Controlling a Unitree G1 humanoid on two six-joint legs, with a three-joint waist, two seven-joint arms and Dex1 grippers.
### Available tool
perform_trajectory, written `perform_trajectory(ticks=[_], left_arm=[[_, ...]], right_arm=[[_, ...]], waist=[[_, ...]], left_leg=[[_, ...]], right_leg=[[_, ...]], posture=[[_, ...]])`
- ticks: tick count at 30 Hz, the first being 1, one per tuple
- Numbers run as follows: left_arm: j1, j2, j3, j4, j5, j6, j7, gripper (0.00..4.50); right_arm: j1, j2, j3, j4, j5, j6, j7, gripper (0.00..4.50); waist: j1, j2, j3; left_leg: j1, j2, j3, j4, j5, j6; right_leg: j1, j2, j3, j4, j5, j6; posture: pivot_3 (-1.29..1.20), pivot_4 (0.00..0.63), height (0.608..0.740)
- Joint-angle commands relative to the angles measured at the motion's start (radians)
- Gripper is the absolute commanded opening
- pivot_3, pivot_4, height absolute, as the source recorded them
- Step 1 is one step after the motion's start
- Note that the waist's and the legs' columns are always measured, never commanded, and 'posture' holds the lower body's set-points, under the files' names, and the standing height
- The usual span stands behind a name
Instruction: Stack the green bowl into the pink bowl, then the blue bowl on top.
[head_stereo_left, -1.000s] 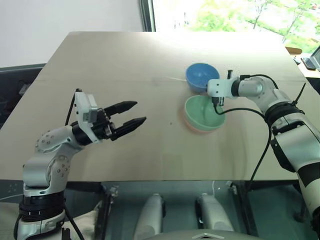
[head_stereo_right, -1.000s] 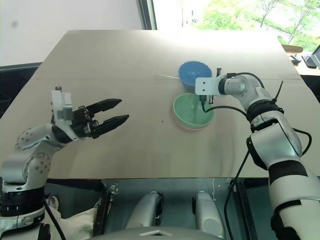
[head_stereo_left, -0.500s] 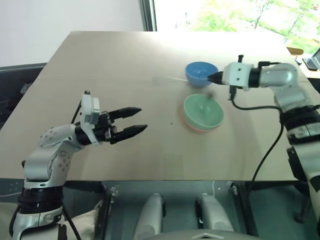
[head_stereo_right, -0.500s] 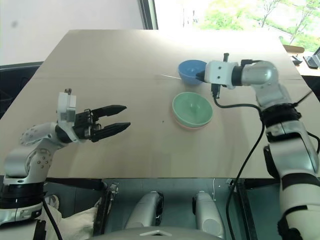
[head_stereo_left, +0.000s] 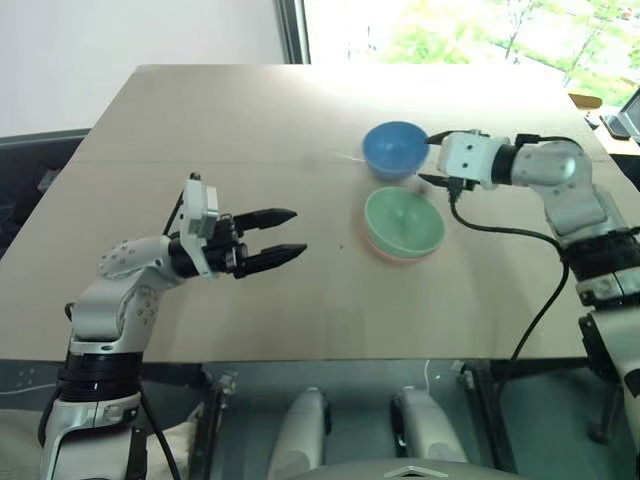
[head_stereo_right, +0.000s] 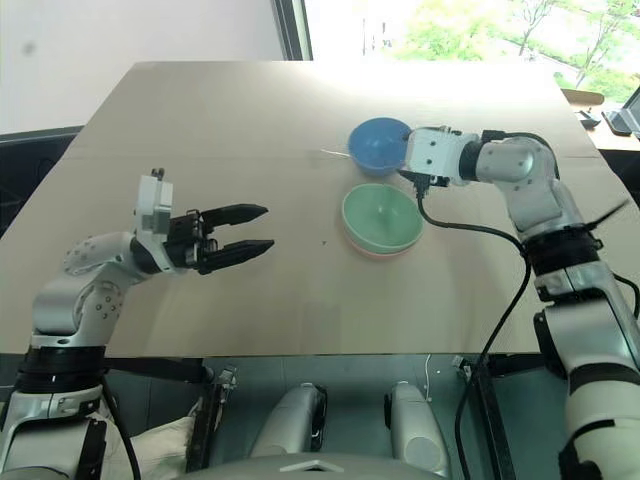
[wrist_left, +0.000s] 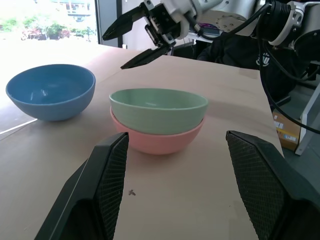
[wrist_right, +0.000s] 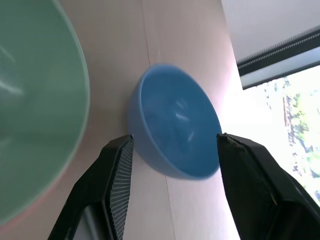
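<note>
Blue bowl (wrist_right: 172, 125) upright on table, just beyond spread right claw (head_stereo_left: 432, 160), untouched.

All 3 bowls look like smooth plastic: the blue bowl (wrist_left: 50, 91) shows soft glints inside, and the green bowl (wrist_left: 158, 108) and the pink bowl (wrist_left: 159, 142) have a satin sheen. The table (head_stereo_left: 250, 130) is matt, pale, wood-like board. Each gripper's 2 black fingers (wrist_left: 111, 177) appear finely textured, probably matt plastic.
</note>
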Motion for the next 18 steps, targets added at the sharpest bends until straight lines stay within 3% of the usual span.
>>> perform_trajectory(ticks=[1, 6, 18], left_arm=[[0.037, 0.022, 0.041, -0.071, -0.014, 0.005, 0.018, 3.29], [0.111, 0.037, 0.095, -0.138, -0.030, 0.023, 0.061, 3.29], [0.264, 0.032, 0.188, -0.290, -0.075, 0.051, 0.174, 3.29]], right_arm=[[-0.134, 0.018, 0.109, 0.287, -0.207, -0.168, -0.251, 2.57], [-0.209, 0.084, 0.205, 0.475, -0.338, -0.229, -0.449, 2.57], [-0.269, 0.213, 0.270, 0.596, -0.441, -0.203, -0.621, 2.57]], waist=[[-0.002, 0.000, 0.000], [-0.014, 0.000, 0.000], [-0.023, 0.000, 0.000]], left_leg=[[0.000, 0.000, 0.000, 0.000, 0.000, 0.000], [0.000, 0.000, 0.000, -0.002, 0.000, 0.000], [0.001, 0.000, 0.000, -0.002, 0.000, 0.000]], right_leg=[[0.000, 0.000, 0.000, 0.000, 0.000, 0.000], [-0.001, 0.000, 0.000, -0.001, 0.000, 0.000], [-0.001, 0.001, 0.002, 0.001, 0.000, 0.000]], posture=[[0.00, 0.150, 0.740], [0.00, 0.150, 0.740], [0.00, 0.150, 0.740]])
